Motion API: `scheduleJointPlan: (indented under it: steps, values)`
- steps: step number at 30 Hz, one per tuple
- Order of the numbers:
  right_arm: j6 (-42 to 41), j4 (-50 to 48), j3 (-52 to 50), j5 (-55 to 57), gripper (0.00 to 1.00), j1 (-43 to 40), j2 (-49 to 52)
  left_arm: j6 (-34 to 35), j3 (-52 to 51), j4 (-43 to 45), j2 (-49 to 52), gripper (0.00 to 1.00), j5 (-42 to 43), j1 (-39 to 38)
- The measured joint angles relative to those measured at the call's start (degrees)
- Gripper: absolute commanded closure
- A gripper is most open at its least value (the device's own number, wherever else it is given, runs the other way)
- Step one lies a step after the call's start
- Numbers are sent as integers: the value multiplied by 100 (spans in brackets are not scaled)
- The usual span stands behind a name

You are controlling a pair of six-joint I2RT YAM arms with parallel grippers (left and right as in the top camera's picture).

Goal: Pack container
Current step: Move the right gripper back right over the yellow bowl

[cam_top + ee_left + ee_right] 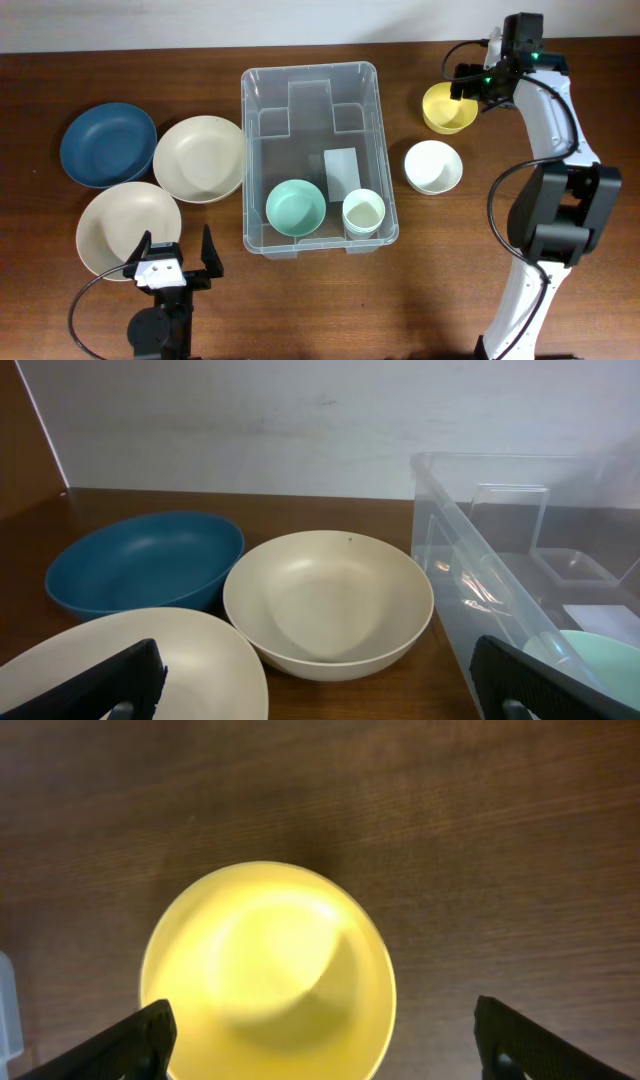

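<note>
A dark wooden table [450, 290] is seen, backed by a pale wall [300, 420] — the container [243, 150] is set mid-table, mouth up, long axis running near edge to far. The left gripper [176, 240], at the front, and the right gripper [325, 1040], over a yellow bowl [250, 950], are both held wide.

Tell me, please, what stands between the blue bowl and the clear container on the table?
A cream bowl stands between the blue bowl and the container. The overhead view shows this plainly, and the left wrist view agrees.
</note>
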State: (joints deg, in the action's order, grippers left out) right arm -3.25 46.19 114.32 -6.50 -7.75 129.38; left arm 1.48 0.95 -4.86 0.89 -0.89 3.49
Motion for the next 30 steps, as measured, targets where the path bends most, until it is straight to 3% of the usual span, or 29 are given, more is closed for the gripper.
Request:
scheduleJointPlan:
  steps: [9, 16, 24, 30]
  values:
    - [2, -192, 0, 22, 13, -2, 520, 0, 0, 0, 0, 0, 0, 0]
    - [-7, -258, -2, 61, 45, -11, 866, 0, 0, 0, 0, 0, 0, 0]
    - [-92, -181, 0, 289, 95, -70, 881, 0, 0, 0, 0, 0, 0, 0]
    - [-240, -122, 0, 476, 96, -190, 881, 0, 0, 0, 0, 0, 0, 0]
